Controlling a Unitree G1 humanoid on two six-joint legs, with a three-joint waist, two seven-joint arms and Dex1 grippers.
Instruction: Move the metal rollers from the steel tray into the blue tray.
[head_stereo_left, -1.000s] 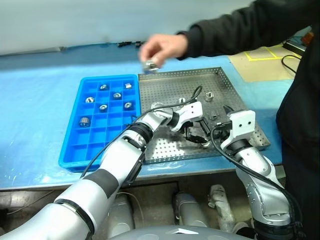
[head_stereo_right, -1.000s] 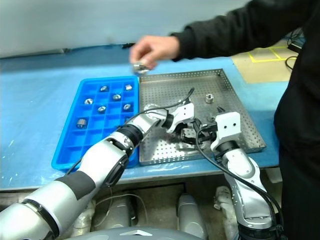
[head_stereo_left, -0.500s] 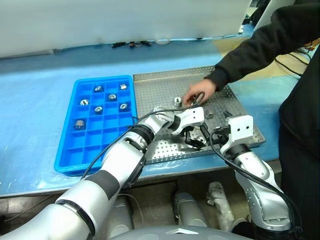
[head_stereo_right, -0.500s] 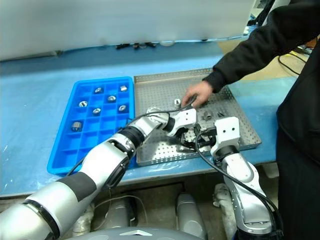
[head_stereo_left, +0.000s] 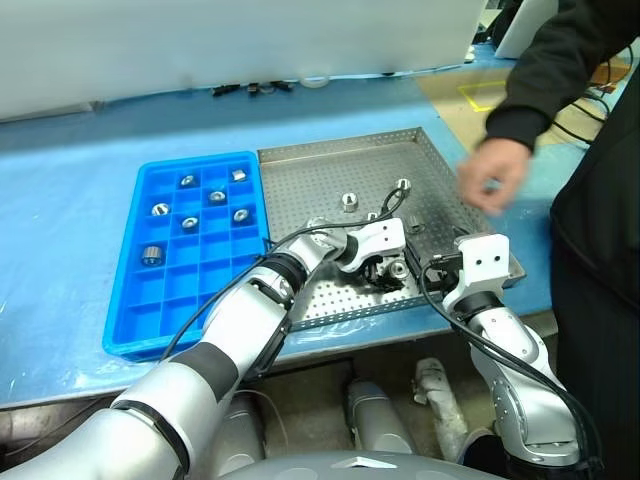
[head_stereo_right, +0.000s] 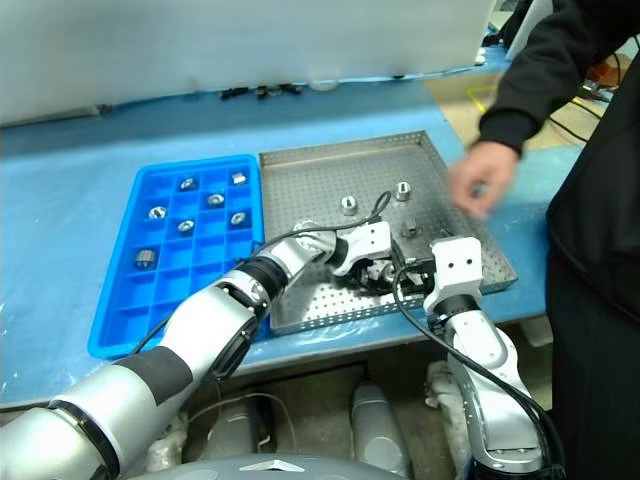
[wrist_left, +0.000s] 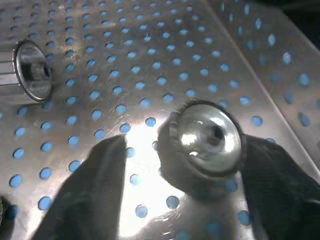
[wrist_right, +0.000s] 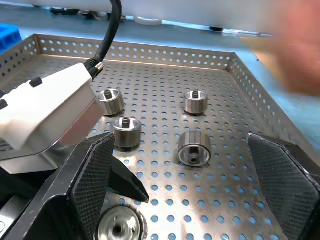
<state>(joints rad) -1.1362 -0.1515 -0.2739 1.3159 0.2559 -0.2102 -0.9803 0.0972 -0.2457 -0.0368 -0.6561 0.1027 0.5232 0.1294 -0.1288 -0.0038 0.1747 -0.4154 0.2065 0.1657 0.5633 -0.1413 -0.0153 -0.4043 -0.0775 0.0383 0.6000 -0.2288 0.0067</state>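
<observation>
The left wrist view shows the left gripper (wrist_left: 182, 165) loosely straddling one roller (wrist_left: 205, 137) on the steel tray (head_stereo_left: 330, 180). The right wrist view shows the right gripper (wrist_right: 192, 192) wide open, empty, above the tray.

Seven metal rollers (head_stereo_left: 150, 255) fill the blue tray (head_stereo_left: 196, 312), five the steel tray (head_stereo_left: 330, 170) (twelve altogether).

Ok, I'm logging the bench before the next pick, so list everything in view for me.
Rollers in blue tray: seven, silver, one per compartment, far half.
Rollers in steel tray: at least five, silver, loose on the perforated floor.
Blue tray: one, blue, left of the steel tray.
Steel tray: one, silver-grey, beside the blue tray.
Table cover: one, blue, under both trays.
Person's hand: one, black sleeve, above steel tray's right edge.
Left hand: black fingers open around one roller.
Right hand: open, at steel tray's near right.
</observation>
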